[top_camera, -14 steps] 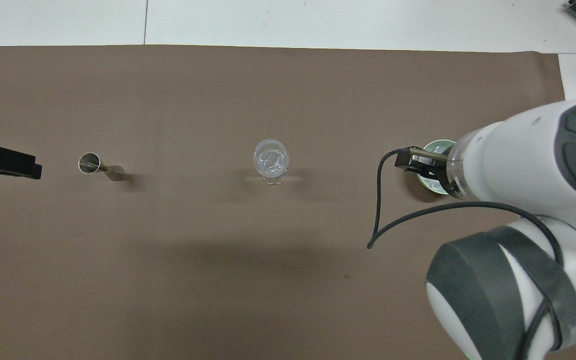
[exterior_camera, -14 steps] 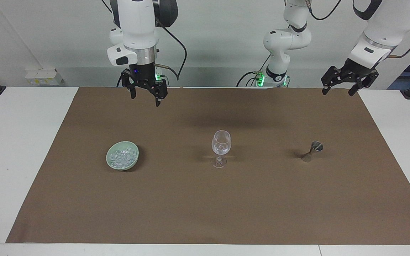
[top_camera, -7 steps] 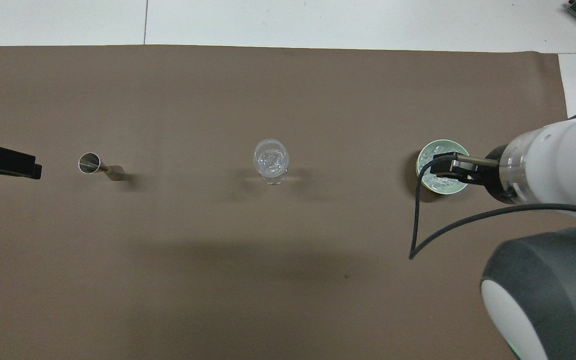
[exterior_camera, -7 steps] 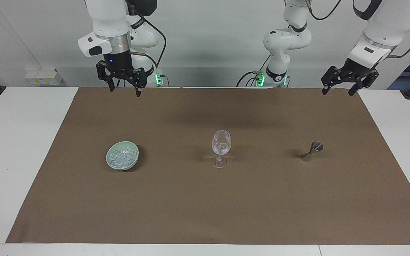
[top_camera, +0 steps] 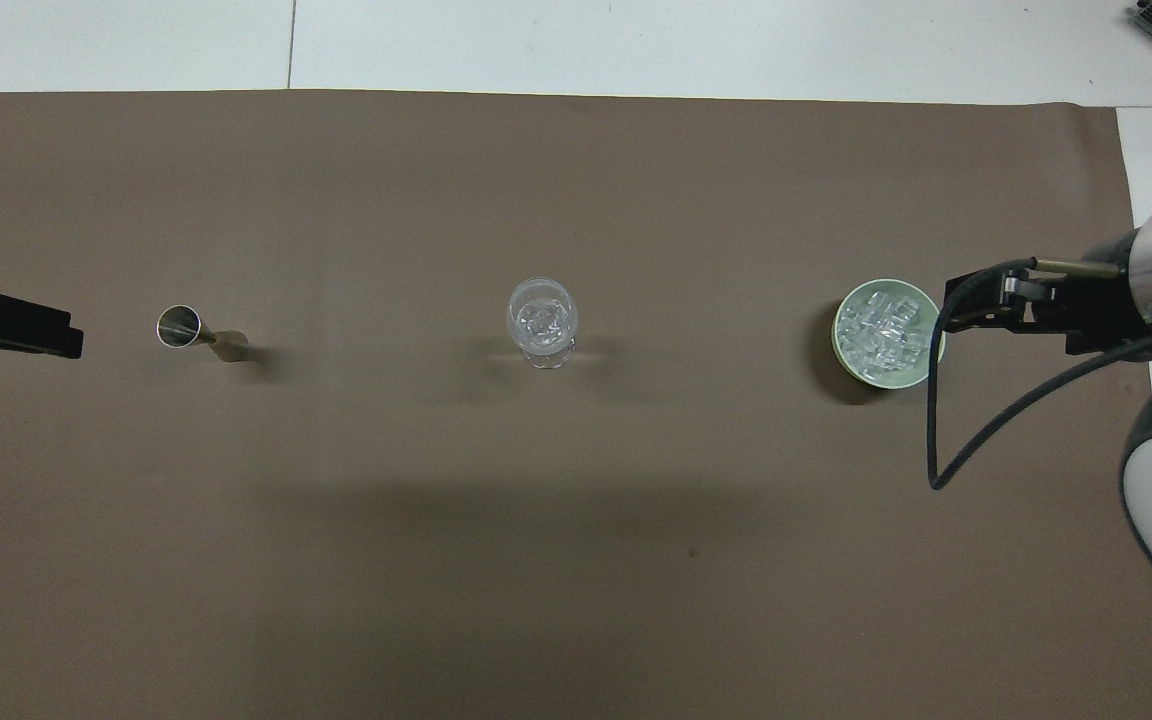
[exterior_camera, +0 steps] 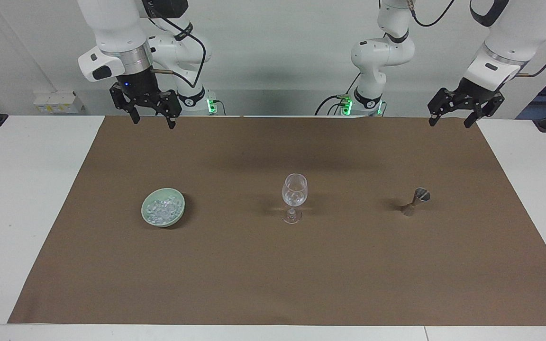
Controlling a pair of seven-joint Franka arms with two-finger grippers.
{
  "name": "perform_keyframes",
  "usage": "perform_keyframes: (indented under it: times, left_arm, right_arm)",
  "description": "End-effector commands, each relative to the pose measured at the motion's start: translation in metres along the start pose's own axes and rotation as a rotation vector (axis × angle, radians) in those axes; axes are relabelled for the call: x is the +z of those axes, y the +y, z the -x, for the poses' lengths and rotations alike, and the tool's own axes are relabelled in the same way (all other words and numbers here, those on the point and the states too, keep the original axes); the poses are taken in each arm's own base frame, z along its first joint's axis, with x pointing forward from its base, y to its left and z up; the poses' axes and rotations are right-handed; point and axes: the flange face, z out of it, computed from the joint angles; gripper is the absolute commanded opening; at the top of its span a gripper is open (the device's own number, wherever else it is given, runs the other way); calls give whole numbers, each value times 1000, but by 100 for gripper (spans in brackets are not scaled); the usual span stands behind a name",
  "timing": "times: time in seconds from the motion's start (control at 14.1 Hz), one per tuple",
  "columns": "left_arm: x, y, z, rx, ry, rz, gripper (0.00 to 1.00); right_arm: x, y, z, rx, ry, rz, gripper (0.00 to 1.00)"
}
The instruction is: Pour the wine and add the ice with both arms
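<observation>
I see my right gripper (exterior_camera: 151,120) raised with fingers spread and empty, over the mat near the bowl. My left gripper (exterior_camera: 452,121) hangs over the mat near the jigger, also spread, holding nothing. On the mat, in a row: bowl (exterior_camera: 163,207) of ice (exterior_camera: 161,209), glass (exterior_camera: 294,197), jigger (exterior_camera: 415,201).

Pale green bowl (exterior_camera: 163,213), clear wine glass (exterior_camera: 294,194), plain brown mat (exterior_camera: 273,265).
</observation>
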Motion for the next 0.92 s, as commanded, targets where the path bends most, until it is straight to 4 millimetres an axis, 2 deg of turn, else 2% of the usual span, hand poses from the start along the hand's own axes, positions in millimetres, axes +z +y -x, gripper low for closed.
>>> perform_keyframes:
  times: [0.0,0.85]
  left_arm:
    - [-6,-1,4,-6,10,6,100]
    - [-7,-1,4,-6,11,6,100]
  right_arm:
    - [-7,4,-5,-34,-4,-26,100]
    - [-8,3,-2,-57,0,-40,100]
